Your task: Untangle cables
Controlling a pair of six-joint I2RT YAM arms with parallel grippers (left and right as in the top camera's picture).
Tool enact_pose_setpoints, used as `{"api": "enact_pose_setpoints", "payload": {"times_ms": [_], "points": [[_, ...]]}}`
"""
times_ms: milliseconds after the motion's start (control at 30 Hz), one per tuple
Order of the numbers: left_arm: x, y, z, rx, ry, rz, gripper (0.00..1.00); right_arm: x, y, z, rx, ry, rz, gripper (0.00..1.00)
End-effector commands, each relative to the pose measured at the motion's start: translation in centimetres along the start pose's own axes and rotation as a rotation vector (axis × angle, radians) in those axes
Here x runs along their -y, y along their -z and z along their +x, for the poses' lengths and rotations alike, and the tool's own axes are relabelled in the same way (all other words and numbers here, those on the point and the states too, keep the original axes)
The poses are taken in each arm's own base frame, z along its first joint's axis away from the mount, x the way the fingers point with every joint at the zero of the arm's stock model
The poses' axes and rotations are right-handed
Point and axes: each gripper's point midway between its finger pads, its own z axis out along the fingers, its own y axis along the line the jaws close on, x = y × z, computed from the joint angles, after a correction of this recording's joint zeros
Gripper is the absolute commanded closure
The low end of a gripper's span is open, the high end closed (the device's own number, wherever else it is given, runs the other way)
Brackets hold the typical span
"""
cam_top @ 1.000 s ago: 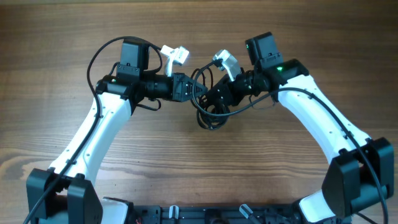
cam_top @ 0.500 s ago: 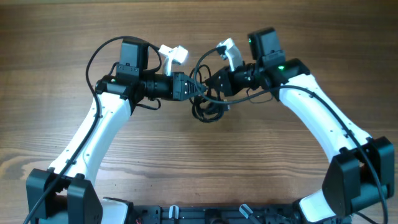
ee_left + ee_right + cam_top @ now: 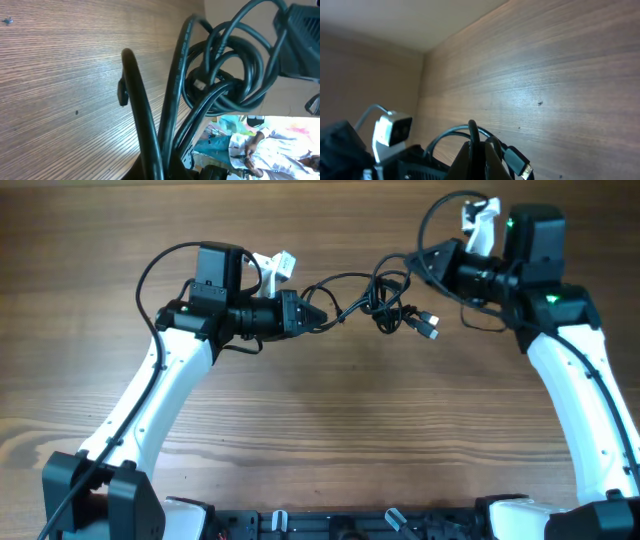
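The cables [image 3: 385,302] hang as a black knotted bundle strung between my two grippers above the wooden table. My left gripper [image 3: 312,317] is shut on strands at the bundle's left end. At the upper right, my right gripper [image 3: 418,258] is shut on a loop. Two metal-tipped plug ends [image 3: 428,327] dangle below the knot. In the left wrist view the strands rise from my left gripper [image 3: 165,172] to the knot [image 3: 220,85]. The right wrist view shows my right gripper [image 3: 479,152] pinching one cable loop [image 3: 472,132], with a plug [image 3: 519,162] just to its right.
The wooden table [image 3: 330,420] lies under both arms. The left arm's wrist camera [image 3: 392,130] shows in the right wrist view. Thicker black arm wires loop over each wrist [image 3: 160,265]. A black rail [image 3: 330,525] runs along the near edge.
My right arm has swung up and to the right with its cable loop, closing on it and drawing the bundle out into a stretched line. The left arm has stayed in place.
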Motion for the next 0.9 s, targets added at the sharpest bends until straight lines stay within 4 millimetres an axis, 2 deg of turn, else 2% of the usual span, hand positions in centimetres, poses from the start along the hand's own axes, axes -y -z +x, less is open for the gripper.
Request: {"api": "enact_pose_setpoints", "payload": {"times_ms": [0,33,67,100,233,333,367,467,567,667,700,800,867], "points": [[-1.7,0.6,-0.2,0.031,0.031,-0.092,0.96,-2.3,3.2,-3.6,0.112,-0.008,-0.12,0.96],[-1.9,0.6,-0.1,0.031,0.033,-0.098,0.96,-3.2,3.3,-3.6,0.104,0.01,-0.165,0.96],[-2.0,0.6,-0.1,0.03,0.037,-0.105,0.96,-5.5,3.8,-3.5,0.081,0.054,-0.274,0.96],[-2.2,0.6,0.0,0.029,0.043,-0.117,0.96,-7.7,4.6,-3.5,0.061,0.099,-0.376,0.96],[-2.6,0.7,0.0,0.032,0.048,-0.136,0.96,-14.1,8.3,-2.6,-0.01,0.266,-0.66,0.96],[-2.7,0.7,-0.1,0.038,0.047,-0.146,0.96,-15.0,8.6,-1.6,-0.046,0.306,-0.698,0.96],[-2.7,0.7,-0.1,0.038,0.046,-0.146,0.96,-14.7,8.1,-1.3,-0.051,0.326,-0.69,0.96],[-2.7,0.7,-0.1,0.039,0.046,-0.145,0.96,-12.2,5.7,-0.8,-0.049,0.277,-0.582,0.96],[-2.7,0.7,-0.1,0.038,0.033,-0.144,0.96,-6.9,2.3,-0.3,-0.011,0.211,-0.3,0.96],[-2.4,0.6,0.0,0.026,-0.013,-0.125,0.96,-4.2,0.5,0.6,0.001,0.28,-0.121,0.93],[-1.9,0.6,0.2,0.011,-0.049,-0.095,0.96,-3.7,-0.2,1.2,-0.012,0.322,-0.087,0.79],[-0.3,0.5,1.0,-0.027,-0.128,-0.004,0.96,-2.9,-2.5,3.6,-0.1,0.436,-0.064,0.53],[0.4,0.5,1.4,-0.046,-0.159,0.042,0.96,-2.2,-4.6,5.7,-0.186,0.502,-0.066,0.52]]}}
